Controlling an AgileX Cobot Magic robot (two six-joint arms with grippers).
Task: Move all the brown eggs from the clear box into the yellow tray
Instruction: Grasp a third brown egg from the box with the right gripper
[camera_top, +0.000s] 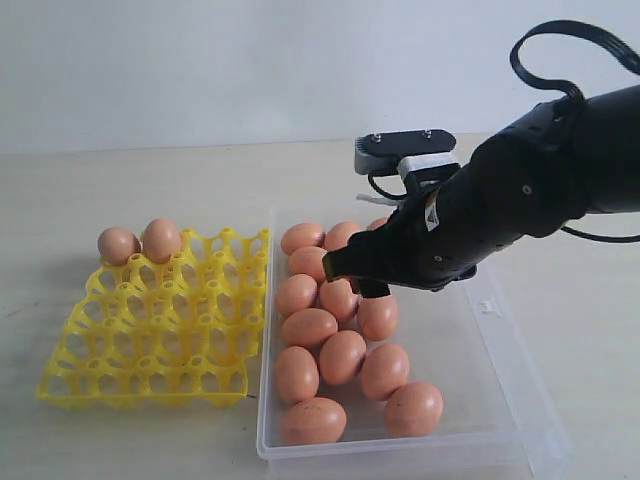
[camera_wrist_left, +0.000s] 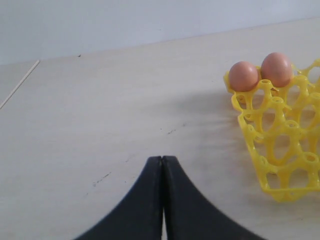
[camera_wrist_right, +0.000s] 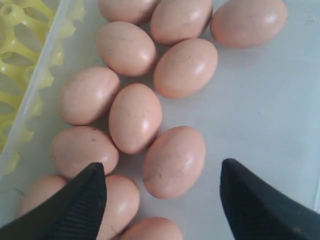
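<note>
R jaws wide apart over clear box (camera_top: 480, 350) — straddling one brown egg (camera_wrist_right: 174, 162), likely to pinch it. L jaws together, parked by yellow tray (camera_top: 150, 390).

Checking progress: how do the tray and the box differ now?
The tray is yellow, a grid of open cups; the box is clear and flat-floored. The tray holds two eggs in a far corner; the box holds many more, lying loose. Both rest side by side on the table.
</note>
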